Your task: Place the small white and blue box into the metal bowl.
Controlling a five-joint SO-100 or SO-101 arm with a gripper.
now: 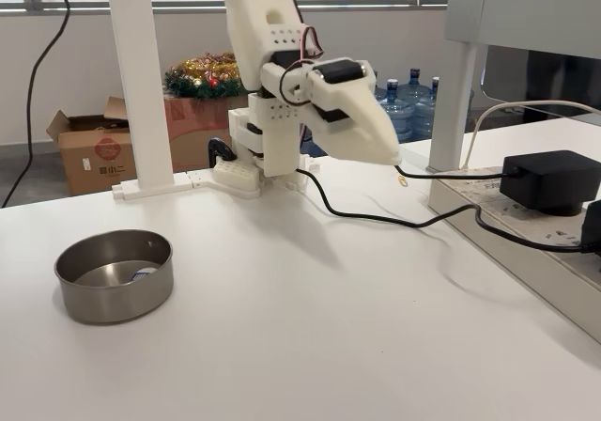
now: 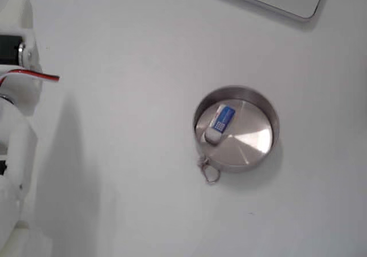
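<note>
- Steel bowl (image 2: 252, 139) sits on the white bench (image 2: 132, 56), holding the box (image 2: 219, 122), which lies blue face up against the bowl's left wall in a fixed view from above.
- From the side, in a fixed view, the bowl (image 1: 114, 277) stands near left, with the box (image 1: 143, 273) just visible inside it.
- White arm is raised at the far side, well apart from the bowl; its gripper (image 1: 390, 150) points right, jaws closed and empty.
- Black cable (image 1: 376, 216) trails right to an adapter (image 1: 549, 180).
</note>
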